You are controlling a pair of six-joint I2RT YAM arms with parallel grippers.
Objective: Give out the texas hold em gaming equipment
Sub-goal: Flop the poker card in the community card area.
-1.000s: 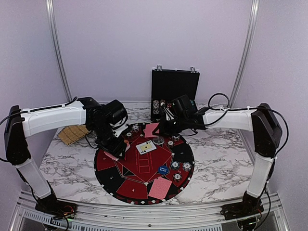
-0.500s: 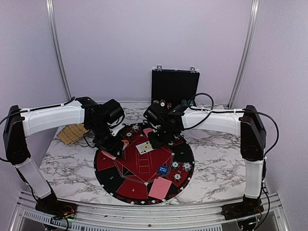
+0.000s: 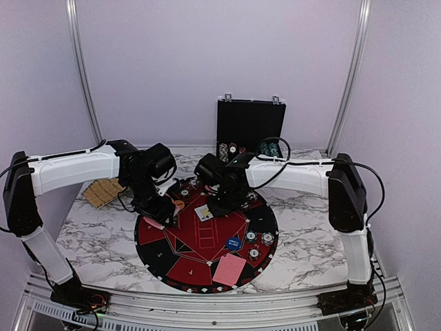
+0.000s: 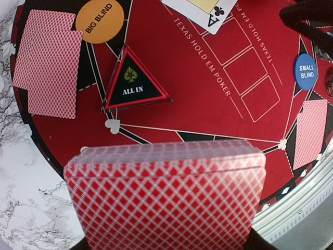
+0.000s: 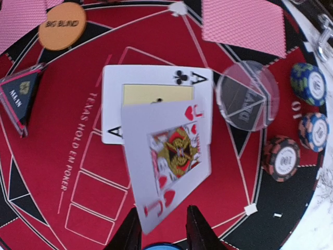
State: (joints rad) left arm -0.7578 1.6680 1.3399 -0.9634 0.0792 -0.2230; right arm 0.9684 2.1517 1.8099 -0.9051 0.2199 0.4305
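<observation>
My left gripper (image 3: 162, 215) is shut on a deck of red-backed cards (image 4: 166, 192), low over the left side of the round mat (image 3: 207, 238); the deck hides its fingers. My right gripper (image 5: 165, 232) hovers over the mat's centre, jaws apart, and a blurred jack of hearts (image 5: 166, 156) tilts loose between the fingertips, over the face-up ace of clubs (image 5: 156, 88). Around them lie the orange big-blind disc (image 5: 62, 25), the clear disc (image 5: 247, 94), the blue small-blind disc (image 4: 305, 72), three chips (image 5: 283, 158) and face-down cards (image 4: 48, 62).
The black case (image 3: 249, 127) stands open behind the mat with chips (image 3: 270, 147) at its foot. An all-in triangle marker (image 4: 132, 86) stands on the mat. A tan woven pad (image 3: 105, 192) lies at the left. More chips (image 3: 267, 238) and a face-down card pair (image 3: 229, 269) sit near the mat's front right.
The right arm swung left from near the case to above the mat's centre, and its jaws have parted around the jack. The left arm has barely shifted.
</observation>
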